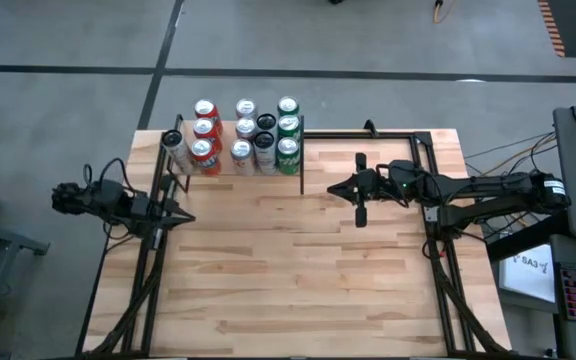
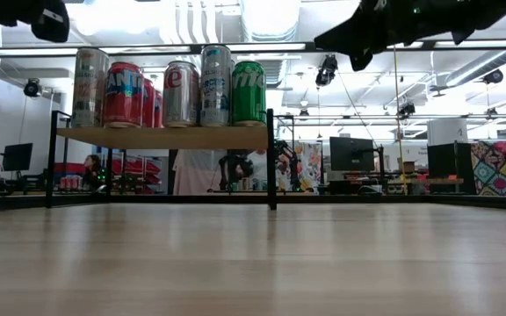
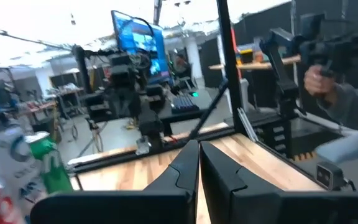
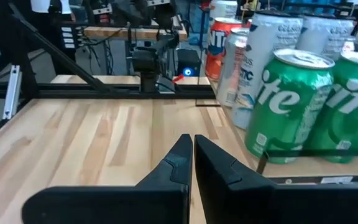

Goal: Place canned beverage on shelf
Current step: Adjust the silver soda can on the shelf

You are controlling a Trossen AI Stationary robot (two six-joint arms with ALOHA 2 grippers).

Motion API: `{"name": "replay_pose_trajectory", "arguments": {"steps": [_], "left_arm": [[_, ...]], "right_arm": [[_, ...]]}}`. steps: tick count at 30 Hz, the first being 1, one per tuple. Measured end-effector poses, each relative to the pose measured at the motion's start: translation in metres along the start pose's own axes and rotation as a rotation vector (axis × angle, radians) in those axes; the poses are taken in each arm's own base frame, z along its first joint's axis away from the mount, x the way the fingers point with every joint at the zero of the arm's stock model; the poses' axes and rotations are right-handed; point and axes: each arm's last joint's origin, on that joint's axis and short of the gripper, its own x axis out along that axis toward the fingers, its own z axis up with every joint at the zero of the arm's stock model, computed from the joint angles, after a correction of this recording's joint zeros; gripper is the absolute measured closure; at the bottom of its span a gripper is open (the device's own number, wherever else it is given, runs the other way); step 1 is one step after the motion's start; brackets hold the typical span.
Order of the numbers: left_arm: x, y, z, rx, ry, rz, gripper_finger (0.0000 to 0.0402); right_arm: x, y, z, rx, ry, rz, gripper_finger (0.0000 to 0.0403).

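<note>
The shelf [image 1: 233, 165] is sitting at about eleven o'clock on the table [image 1: 288, 290], and the cans [image 1: 243, 135] are standing on it in rows: red ones, silver ones, green ones [image 4: 291, 106]. The left gripper [image 1: 180, 217] is hovering at nine o'clock, jaws pressed together on nothing. The right gripper [image 1: 334, 188] is hanging near two o'clock, just beside the shelf, also pinched closed and empty.

On the shelf [image 2: 165, 136], only fragments of print read. The red can [image 2: 123, 94] shows "ANT". Beside it, a silver can [image 2: 181, 93] bears a red "e". In the right wrist view, two green cans [image 4: 291, 106] show "ite", and the tall white can [image 4: 263, 59] behind them "TIC".
</note>
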Motion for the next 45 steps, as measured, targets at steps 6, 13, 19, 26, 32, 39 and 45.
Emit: {"name": "replay_pose_trajectory", "arguments": {"steps": [6, 13, 19, 26, 32, 39, 45], "left_arm": [[0.004, -0.003, -0.010, -0.029, 0.036, -0.017, 0.0402], [0.011, -0.007, -0.029, -0.043, 0.057, -0.013, 0.0402], [0.013, -0.009, -0.039, -0.067, 0.082, -0.025, 0.0402], [0.017, -0.015, -0.061, -0.168, 0.149, -0.046, 0.0402], [0.018, -0.017, -0.070, -0.202, 0.178, -0.046, 0.0402], [0.020, -0.018, -0.082, -0.209, 0.219, 0.002, 0.0402], [0.020, -0.017, -0.083, -0.207, 0.214, 0.030, 0.0402]], "right_arm": [[-0.002, -0.005, -0.006, 0.009, 0.006, 0.013, 0.0394], [-0.007, -0.013, -0.020, 0.004, -0.057, 0.036, 0.0394], [-0.011, -0.020, -0.038, 0.034, -0.068, 0.004, 0.0394], [-0.014, -0.024, -0.044, 0.049, -0.079, 0.007, 0.0394], [-0.015, -0.027, -0.043, 0.038, -0.092, 0.014, 0.0394], [-0.017, -0.032, -0.045, 0.034, -0.089, 0.023, 0.0394], [-0.017, -0.032, -0.046, 0.055, -0.087, 0.027, 0.0394]]}}
